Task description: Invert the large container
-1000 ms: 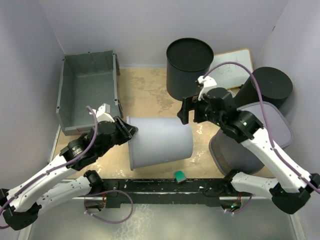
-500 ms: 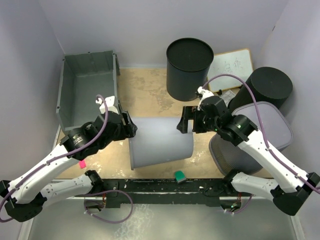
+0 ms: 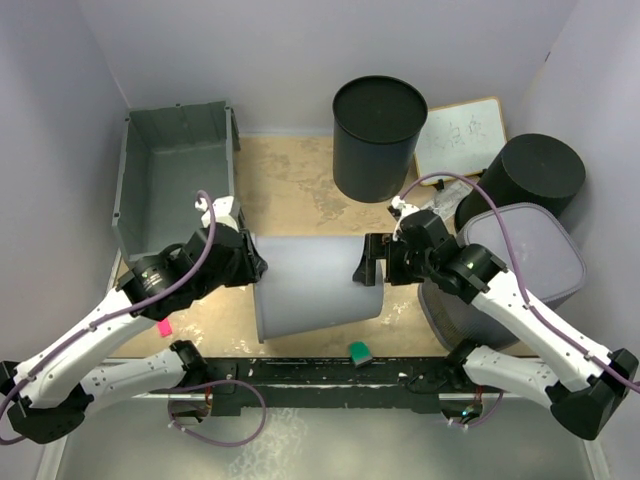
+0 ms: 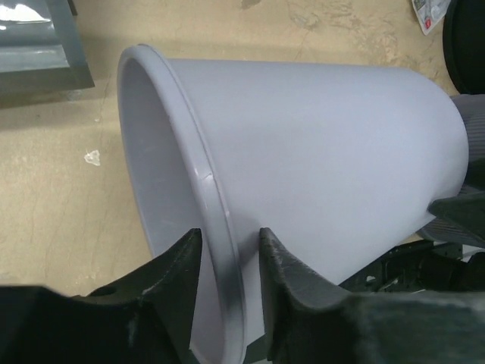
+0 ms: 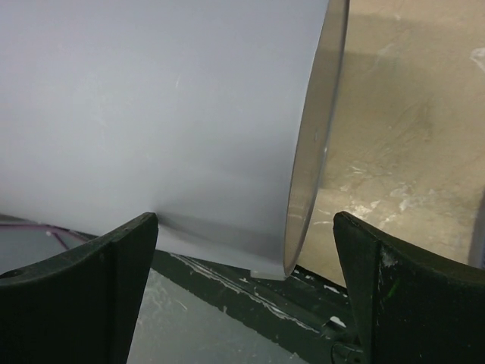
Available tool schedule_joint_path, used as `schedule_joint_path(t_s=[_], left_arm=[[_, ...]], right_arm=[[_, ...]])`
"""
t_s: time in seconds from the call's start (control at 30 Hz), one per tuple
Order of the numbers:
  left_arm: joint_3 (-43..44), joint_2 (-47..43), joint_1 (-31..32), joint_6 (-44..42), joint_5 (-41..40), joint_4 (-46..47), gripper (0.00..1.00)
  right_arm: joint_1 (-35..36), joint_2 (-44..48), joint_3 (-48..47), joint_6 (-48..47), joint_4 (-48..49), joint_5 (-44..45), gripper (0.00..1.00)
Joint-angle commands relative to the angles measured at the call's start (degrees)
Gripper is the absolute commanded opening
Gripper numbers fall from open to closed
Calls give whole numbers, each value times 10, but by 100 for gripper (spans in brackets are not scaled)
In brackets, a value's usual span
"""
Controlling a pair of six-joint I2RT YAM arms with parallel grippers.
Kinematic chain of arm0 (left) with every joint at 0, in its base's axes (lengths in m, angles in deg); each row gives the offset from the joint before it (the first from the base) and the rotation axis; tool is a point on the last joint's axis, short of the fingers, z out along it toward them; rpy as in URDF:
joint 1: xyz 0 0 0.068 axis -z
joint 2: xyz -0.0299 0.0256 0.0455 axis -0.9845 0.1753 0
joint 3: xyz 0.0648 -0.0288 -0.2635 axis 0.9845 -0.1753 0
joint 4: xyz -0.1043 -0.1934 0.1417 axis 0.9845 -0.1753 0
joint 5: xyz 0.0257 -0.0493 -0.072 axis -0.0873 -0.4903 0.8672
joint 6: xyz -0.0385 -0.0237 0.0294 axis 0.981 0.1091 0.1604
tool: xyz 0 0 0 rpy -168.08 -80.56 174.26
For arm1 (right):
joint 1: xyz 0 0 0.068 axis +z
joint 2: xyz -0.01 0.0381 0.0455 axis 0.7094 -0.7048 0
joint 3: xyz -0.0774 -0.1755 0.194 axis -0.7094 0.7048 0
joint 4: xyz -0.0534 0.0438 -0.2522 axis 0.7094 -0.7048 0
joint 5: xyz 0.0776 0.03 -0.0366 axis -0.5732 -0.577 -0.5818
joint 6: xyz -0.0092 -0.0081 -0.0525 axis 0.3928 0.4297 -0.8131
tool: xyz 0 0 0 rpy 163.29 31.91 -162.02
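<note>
Since a second ago the right arm has swung in and down toward us, uncovering the whiteboard (image 3: 460,135) at the back right; the left arm has lifted its wrist, so a small pink object (image 3: 163,327) now shows on the table (image 3: 300,180) beneath it. We see a round light grey bin (image 3: 320,280) lying on its side in the middle of the table, its mouth facing left and its base facing right; the left gripper (image 4: 227,233) straddles the bin's rim, one finger (image 4: 178,265) inside the mouth and the other outside against the wall, set fairly narrow; we cannot tell whether they are pinching the rim. The right gripper (image 3: 366,260) sits at the base end of the bin with its jaws spread wide and holding nothing; from its wrist camera the bin's bottom edge lies between the two fingers. The crate (image 3: 175,195), dark grey and rectangular, stands upright with its open side up at the back left against the wall, close beside the left gripper and untouched.
</note>
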Motion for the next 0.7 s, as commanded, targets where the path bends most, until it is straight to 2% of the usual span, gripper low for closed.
schedule_joint_path(t_s=[0.0, 0.1, 0.17, 0.27, 0.43, 0.53, 0.67], left_arm=[[16, -6, 2, 0, 7, -39, 21], [-1, -13, 2, 5, 14, -32, 0], [-11, -15, 2, 7, 18, -28, 0], [-23, -15, 2, 8, 25, -16, 0], [-45, -12, 2, 10, 25, -3, 0], [-66, -12, 2, 16, 34, 22, 0], [-96, -4, 2, 29, 57, 88, 0]], right_arm=[[-1, 28, 26, 23, 67, -64, 99], [-1, 47, 41, 41, 102, -84, 94], [-1, 64, 53, 56, 137, -110, 91], [0, 89, 78, 83, 191, -145, 79], [0, 117, 68, 108, 226, -186, 63], [-1, 123, 38, 111, 233, -203, 60], [0, 105, -23, 83, 226, -218, 63]])
